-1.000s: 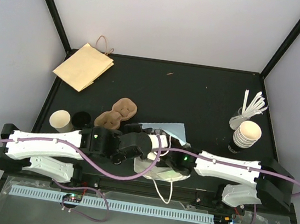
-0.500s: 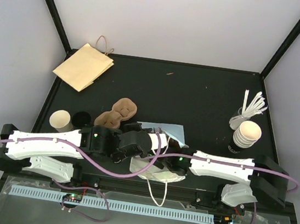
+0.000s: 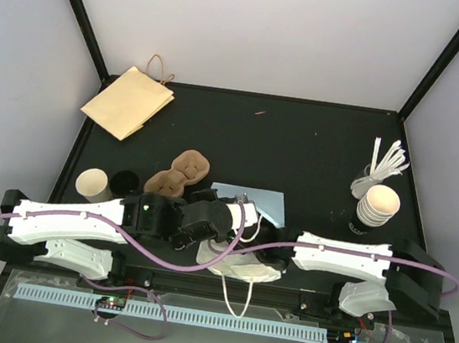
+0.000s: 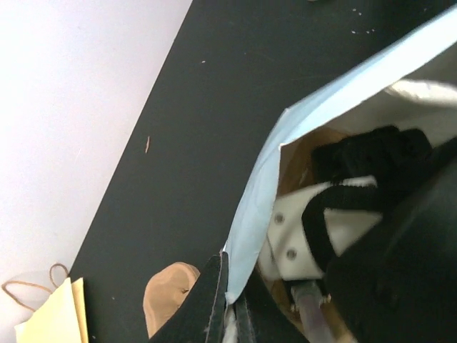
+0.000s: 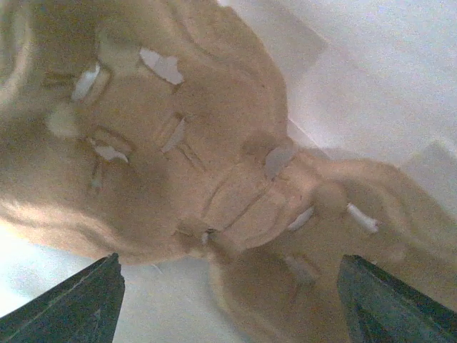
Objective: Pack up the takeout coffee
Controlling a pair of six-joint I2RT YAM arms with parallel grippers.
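Observation:
A white bag (image 3: 244,266) with a pale blue outer side (image 4: 300,136) stands upright at the near middle of the table. My left gripper (image 4: 230,277) is shut on the bag's blue rim (image 3: 250,198) and holds the mouth apart. My right gripper (image 5: 228,286) is inside the bag, open, its dark fingertips (image 5: 93,293) wide apart. A brown pulp cup carrier (image 5: 200,143) fills the view just ahead of them, with nothing between them. In the left wrist view the right gripper's white and black body (image 4: 335,221) shows in the bag's mouth. The takeout coffee is out of view.
On the table's left stand a lidless pale cup (image 3: 92,183), a black lid (image 3: 125,181) and a second pulp carrier (image 3: 180,172). A flat brown paper bag (image 3: 129,101) lies at the far left. A cup stack (image 3: 377,204), black lids (image 3: 357,223) and white stirrers (image 3: 387,163) are at the right.
My right gripper has gone from nearly shut to wide open inside the bag. The right arm shifted slightly nearer, and the blue flap now lies flatter. The left gripper kept its hold.

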